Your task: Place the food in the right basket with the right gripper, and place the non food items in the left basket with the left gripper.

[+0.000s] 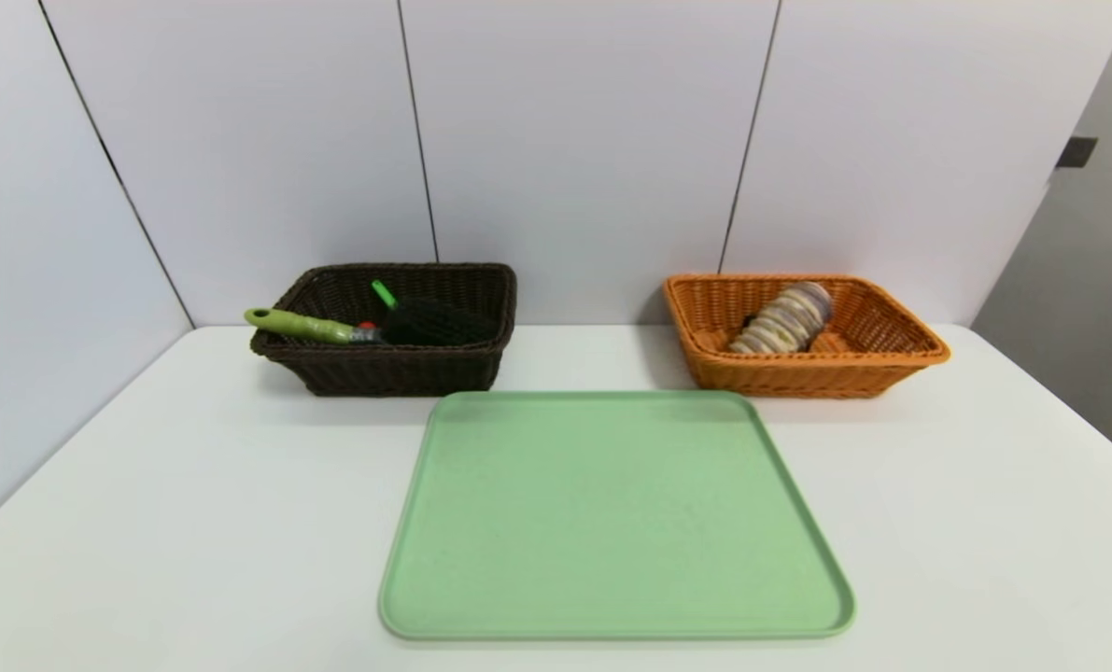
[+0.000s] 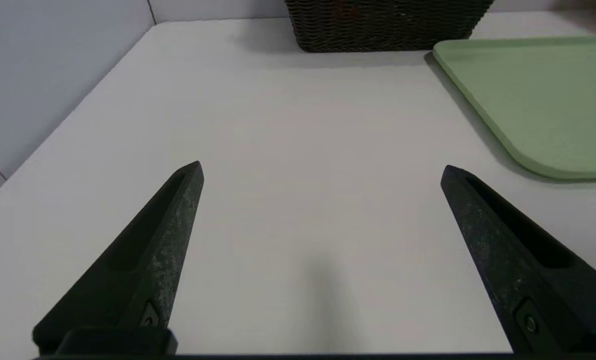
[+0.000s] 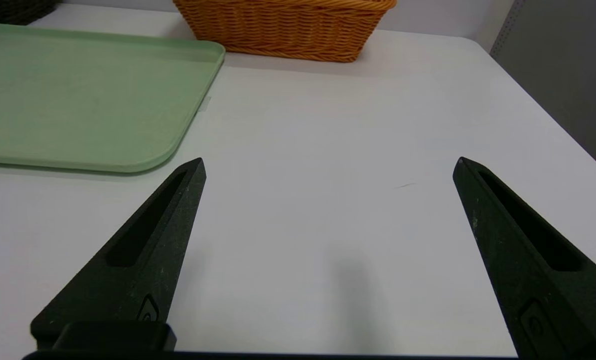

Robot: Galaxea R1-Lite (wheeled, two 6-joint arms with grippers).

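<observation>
Green tray (image 1: 616, 513) sits between two baskets, brown (image 1: 397, 371) and orange (image 1: 808, 378). Left pincer (image 2: 322, 163) and right pincer (image 3: 332, 158) are wide apart, over bare tabletop (image 1: 191, 523), holding nothing.

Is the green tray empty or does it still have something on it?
Empty: the tray shows bare green surface from rim to rim.

Open claw (image 3: 330, 159) above the white worktop (image 3: 328, 115)
The two dark fingers stand wide apart with bare surface between them; beyond, the orange wicker basket (image 3: 287, 30) rests near a corner of the green tray (image 3: 82, 95), and part of a dark basket (image 3: 15, 10) shows past the tray's far edge.
</observation>
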